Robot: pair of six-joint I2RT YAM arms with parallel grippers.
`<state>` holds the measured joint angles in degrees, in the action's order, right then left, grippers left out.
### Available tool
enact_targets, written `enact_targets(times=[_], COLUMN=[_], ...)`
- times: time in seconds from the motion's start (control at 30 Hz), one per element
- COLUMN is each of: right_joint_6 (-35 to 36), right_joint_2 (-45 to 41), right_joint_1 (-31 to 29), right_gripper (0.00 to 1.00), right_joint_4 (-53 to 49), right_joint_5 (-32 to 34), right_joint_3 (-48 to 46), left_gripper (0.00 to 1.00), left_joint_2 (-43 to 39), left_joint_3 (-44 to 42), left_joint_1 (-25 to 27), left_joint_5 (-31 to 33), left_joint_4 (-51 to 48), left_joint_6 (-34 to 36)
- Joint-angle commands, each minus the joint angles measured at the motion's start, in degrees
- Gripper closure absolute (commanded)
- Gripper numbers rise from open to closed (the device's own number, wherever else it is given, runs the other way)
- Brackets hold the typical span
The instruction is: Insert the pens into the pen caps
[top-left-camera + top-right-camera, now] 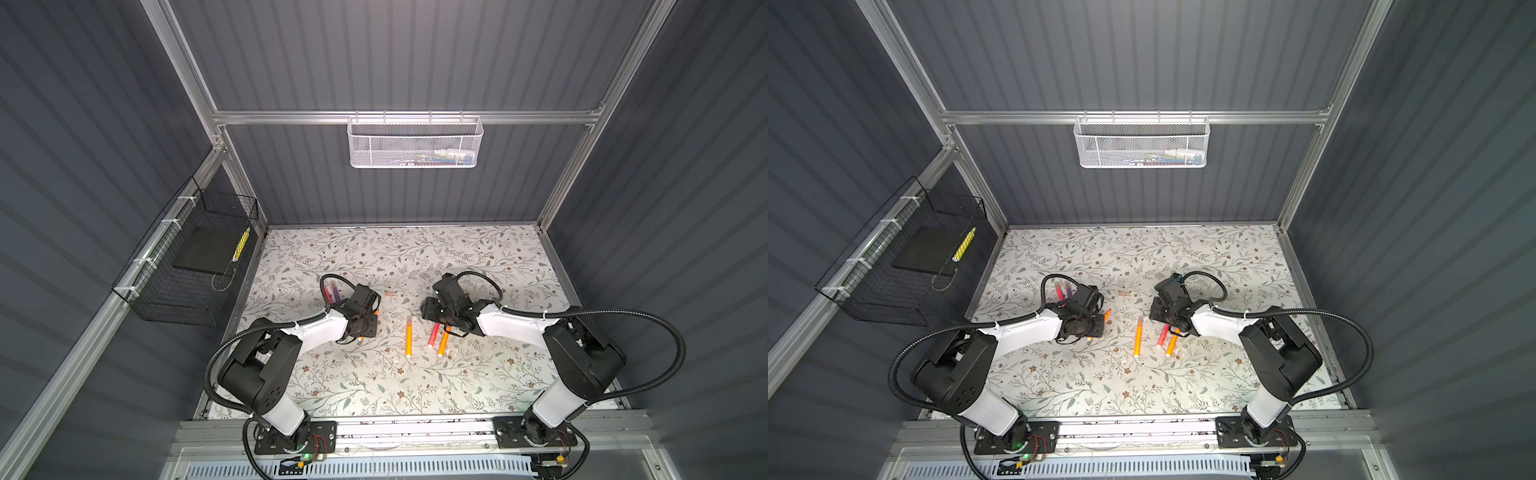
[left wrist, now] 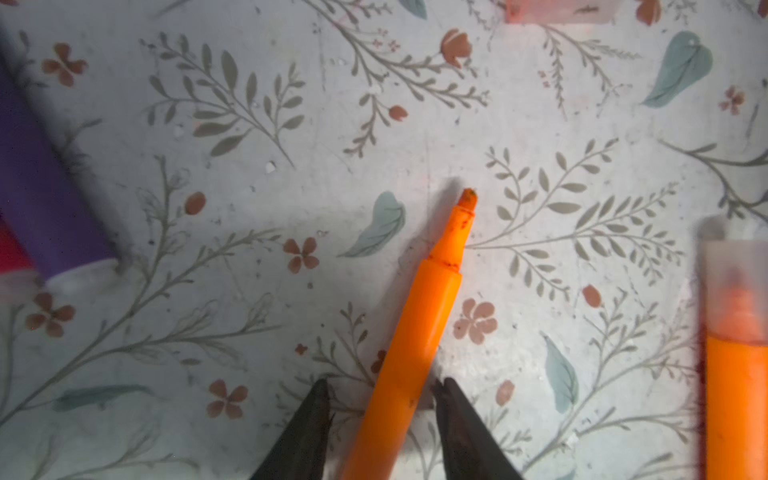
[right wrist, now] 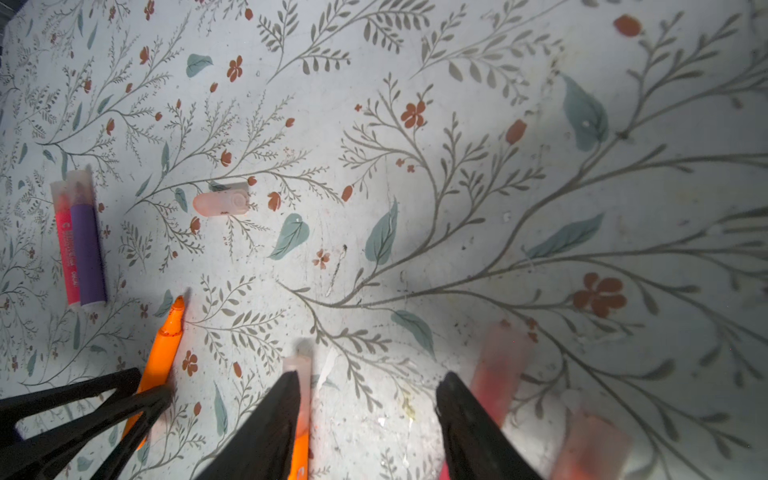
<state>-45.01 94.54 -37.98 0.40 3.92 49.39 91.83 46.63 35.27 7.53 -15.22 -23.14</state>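
Grasping step: by my reading, picking up the uncapped orange pen [image 2: 419, 332], which lies flat on the floral table [image 1: 374, 386], left of centre.
Near row: 3 pens lie close together; the capped orange pen [image 1: 409, 340] looks finished.
Left gripper [image 2: 382, 388]: jaws spread and straddling the barrel at table level. 1 finger is at the barrel, the other shows a gap, so no pinch yet.
Right gripper [image 3: 368, 382]: jaws spread with nothing between them, above the table.
Technique: centre on the barrel so both pads meet it together, or the pen likely swivels or rolls. Grip behind the tip and leave it free for the cap.
Far: 1 loose cap [image 3: 222, 203] lies on its side beyond the tip, apart from it.
Far left: the purple pen [image 3: 85, 253] and pink pen [image 3: 66, 249] lie touching, both capped.
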Motion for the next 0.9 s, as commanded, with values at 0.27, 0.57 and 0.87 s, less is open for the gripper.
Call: enact_targets(times=[0.27,0.57,0.87], right_joint_6=[-4.7,-10.9,-13.8], right_joint_2=[-7.8,-21.0,-21.1], right_joint_1=[-0.2,-5.7,-12.0], right_gripper=[0.42,0.31,0.31], right_joint_4=[6.1,22.0,28.8], right_joint_5=[0.0,1.3,2.5], right_joint_3=[-6.6,-17.4,-17.9], left_gripper=[0.90,0.98,1.00], left_joint_2=[3.1,-5.4,-19.4], left_joint_3=[1.1,-2.1,-7.8], left_joint_1=[5.1,6.1,12.2], left_joint_5=[6.5,-3.3,-7.1], left_joint_4=[-4.8,8.8,17.5], left_joint_6=[-1.7,3.1,8.2])
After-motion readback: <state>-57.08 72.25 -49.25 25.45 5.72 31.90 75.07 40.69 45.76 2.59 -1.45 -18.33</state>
